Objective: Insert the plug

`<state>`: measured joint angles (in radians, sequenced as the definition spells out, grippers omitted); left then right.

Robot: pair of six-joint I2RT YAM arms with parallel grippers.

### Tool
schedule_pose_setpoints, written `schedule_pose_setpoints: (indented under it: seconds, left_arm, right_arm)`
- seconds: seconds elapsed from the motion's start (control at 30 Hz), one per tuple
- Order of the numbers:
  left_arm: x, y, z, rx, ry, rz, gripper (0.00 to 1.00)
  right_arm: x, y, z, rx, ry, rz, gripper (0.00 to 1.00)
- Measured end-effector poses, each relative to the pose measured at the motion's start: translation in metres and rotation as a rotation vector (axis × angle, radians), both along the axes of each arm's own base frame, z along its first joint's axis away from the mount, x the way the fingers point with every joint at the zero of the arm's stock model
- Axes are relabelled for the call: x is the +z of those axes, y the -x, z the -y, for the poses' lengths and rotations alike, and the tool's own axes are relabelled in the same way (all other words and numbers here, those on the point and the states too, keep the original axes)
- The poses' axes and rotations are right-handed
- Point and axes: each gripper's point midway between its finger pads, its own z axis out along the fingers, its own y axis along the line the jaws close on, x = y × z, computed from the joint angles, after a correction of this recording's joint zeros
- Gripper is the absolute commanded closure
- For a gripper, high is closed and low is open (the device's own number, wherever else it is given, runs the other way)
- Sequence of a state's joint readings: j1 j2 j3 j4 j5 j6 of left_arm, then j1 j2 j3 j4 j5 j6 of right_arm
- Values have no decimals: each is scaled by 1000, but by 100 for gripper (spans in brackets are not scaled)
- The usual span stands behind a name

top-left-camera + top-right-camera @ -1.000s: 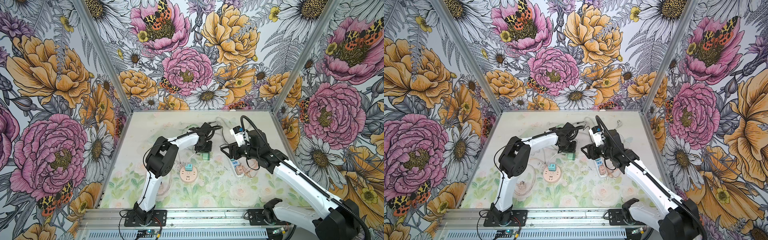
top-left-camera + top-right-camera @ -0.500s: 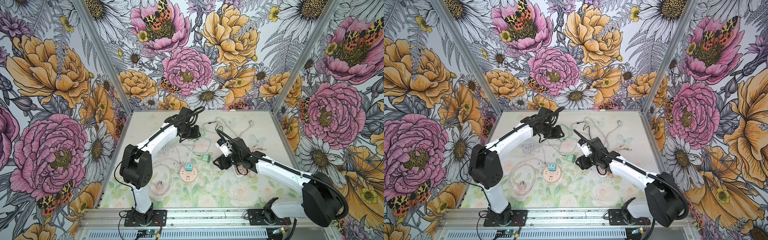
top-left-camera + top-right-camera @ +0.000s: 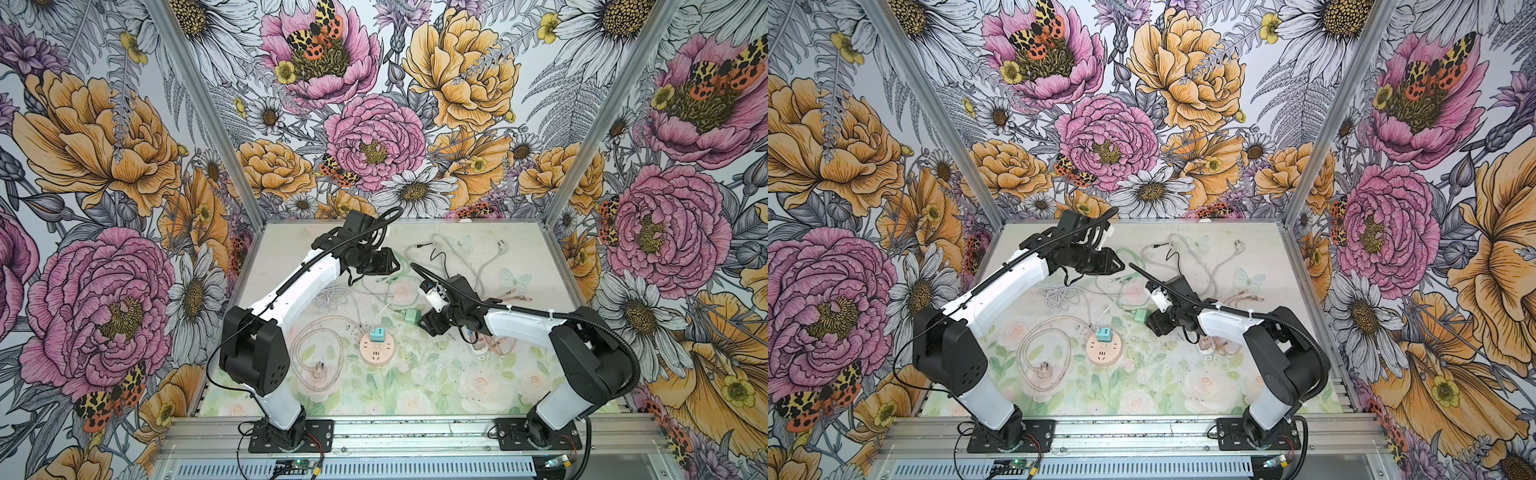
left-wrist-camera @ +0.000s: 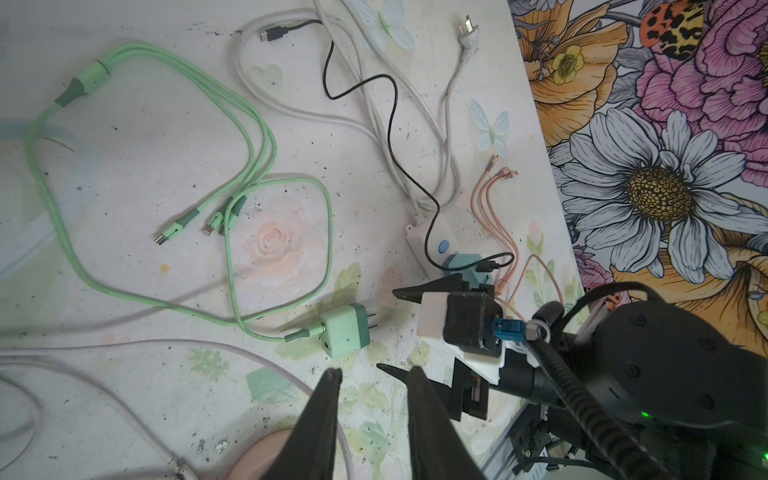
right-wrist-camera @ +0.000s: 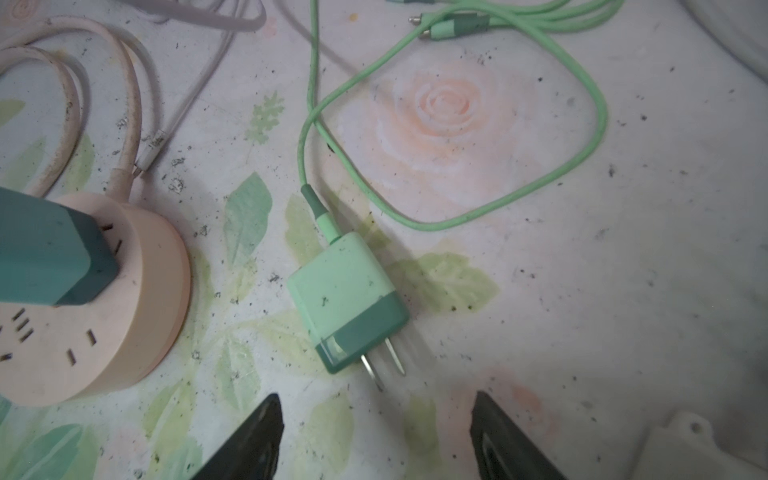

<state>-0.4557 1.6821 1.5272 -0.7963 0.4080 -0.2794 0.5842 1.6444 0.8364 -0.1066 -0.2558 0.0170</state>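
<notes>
The plug is light green with a dark green end. The round socket is pink. The table has pale roses and green leaves. The walls have big pink and orange flowers.

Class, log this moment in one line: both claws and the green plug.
right claw: open, empty, by prongs of green plug | left claw: open, empty | green plug: flat on table, beside pink socket, not inserted

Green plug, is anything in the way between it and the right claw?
No, nothing visible. The green plug lies flat on the table, prongs toward the open right gripper, with only bare table between them.
</notes>
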Motion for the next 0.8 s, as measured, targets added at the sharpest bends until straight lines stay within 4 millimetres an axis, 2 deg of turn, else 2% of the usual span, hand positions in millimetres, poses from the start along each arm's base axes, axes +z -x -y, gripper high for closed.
schedule_pose_setpoints:
  seconds: [0.13, 0.43, 0.67, 0.73, 0.8]
  left_arm:
    - [1, 1, -1, -2, 1, 2, 70]
    - [13, -2, -9, 18, 16, 27, 69]
    - [4, 1, -11, 18, 8, 6, 70]
    - [2, 3, -12, 17, 6, 0, 70]
    - [0, 3, -12, 18, 3, -6, 70]
  right_arm:
    - [-6, -8, -5, 33, 14, 26, 27]
    - [-26, -9, -8, 97, 58, 26, 27]
    - [-28, -8, -27, 171, 48, 56, 28]
    - [-28, -6, -34, 200, 49, 69, 33]
    - [-28, -4, -37, 221, 53, 80, 44]
